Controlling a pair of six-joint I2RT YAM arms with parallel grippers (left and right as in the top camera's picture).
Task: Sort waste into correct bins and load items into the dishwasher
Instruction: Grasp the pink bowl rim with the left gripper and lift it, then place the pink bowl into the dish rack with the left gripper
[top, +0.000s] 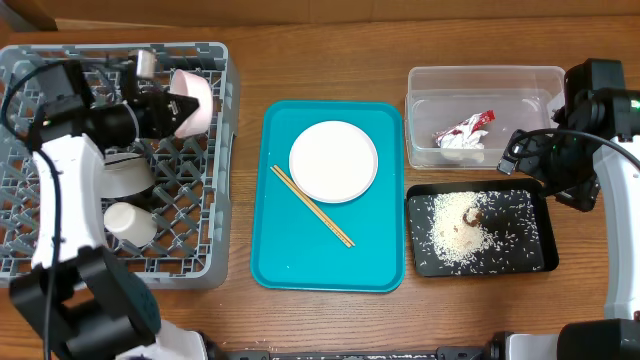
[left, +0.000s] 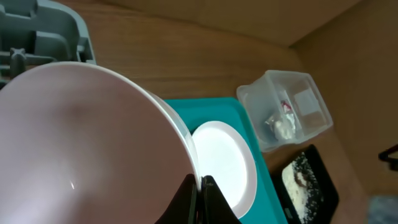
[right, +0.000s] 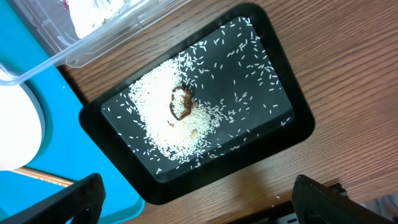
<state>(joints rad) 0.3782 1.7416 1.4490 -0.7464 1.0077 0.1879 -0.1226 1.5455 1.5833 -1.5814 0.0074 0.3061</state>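
One wrapper in clear tub; rice, brown lump in black tray.

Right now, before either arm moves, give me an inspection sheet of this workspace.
Surface: wooden table, teal tray at its middle.
Job's things: dish rack holds a cup and a grey bowl; large plate and chopsticks lie on the teal tray; wrapper in the clear tub; rice and a brown lump in the black tray.
Clutter: nothing seen.
Hands: left hand shut on the rim of a pink bowl, over the rack; right hand open, empty, near the black tray.
Cables: black cables run along the arms.
Surroundings: nothing seen.
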